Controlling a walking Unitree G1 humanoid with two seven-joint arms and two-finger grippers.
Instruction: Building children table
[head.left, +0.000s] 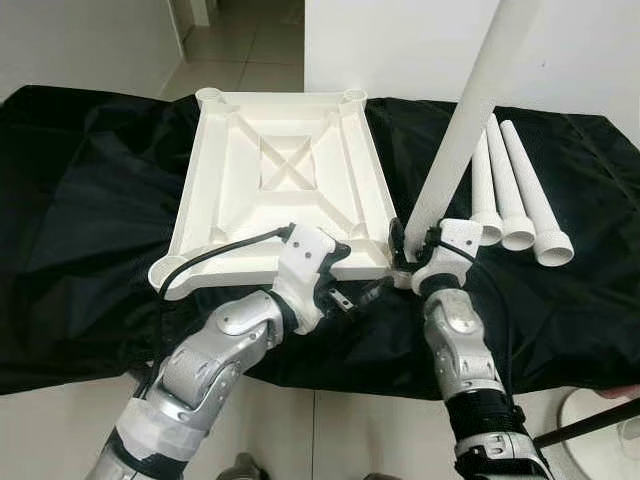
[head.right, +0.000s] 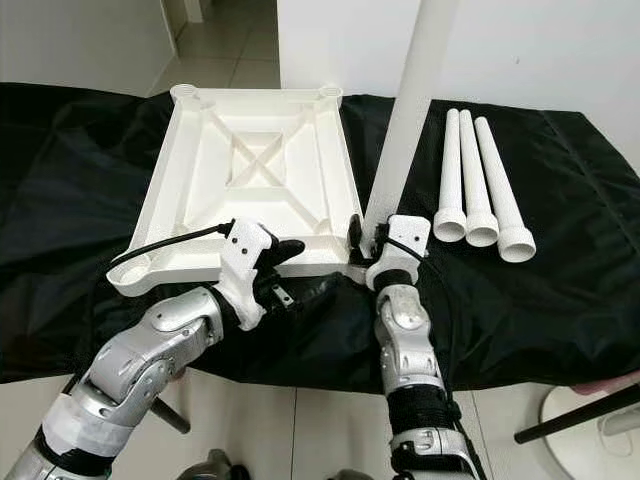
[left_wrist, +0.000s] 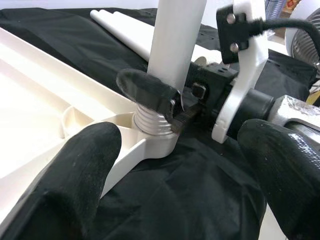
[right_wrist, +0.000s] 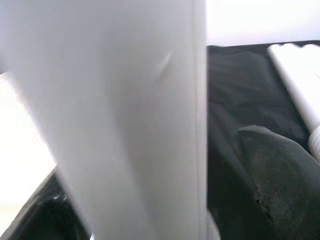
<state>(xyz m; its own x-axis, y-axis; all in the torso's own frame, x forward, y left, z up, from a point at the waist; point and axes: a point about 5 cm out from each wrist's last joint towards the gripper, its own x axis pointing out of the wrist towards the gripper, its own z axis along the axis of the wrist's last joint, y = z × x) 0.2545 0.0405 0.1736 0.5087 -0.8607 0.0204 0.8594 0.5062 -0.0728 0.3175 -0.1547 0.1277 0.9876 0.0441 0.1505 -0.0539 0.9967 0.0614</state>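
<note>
A white plastic table top (head.left: 200, 180) lies upside down on a black cloth. One white leg (head.left: 465, 120) stands upright at its near right corner. The leg's threaded end (left_wrist: 152, 120) sits in the corner socket (left_wrist: 150, 147). My right gripper (head.left: 407, 243) is open around the leg just above the thread, and one finger (right_wrist: 275, 170) shows beside the leg. At the top's near edge, my left gripper (head.left: 362, 278) is open with nothing between its fingers (left_wrist: 70, 175), pointing at that corner. Three more legs (head.left: 512, 195) lie side by side on the cloth to the right.
The black cloth (head.left: 90, 200) covers a low surface whose front edge lies just before my arms. Tiled floor runs beyond and below. A white round base (head.left: 600, 420) and a dark rod (head.left: 590, 425) stand on the floor at the near right. A white wall rises behind.
</note>
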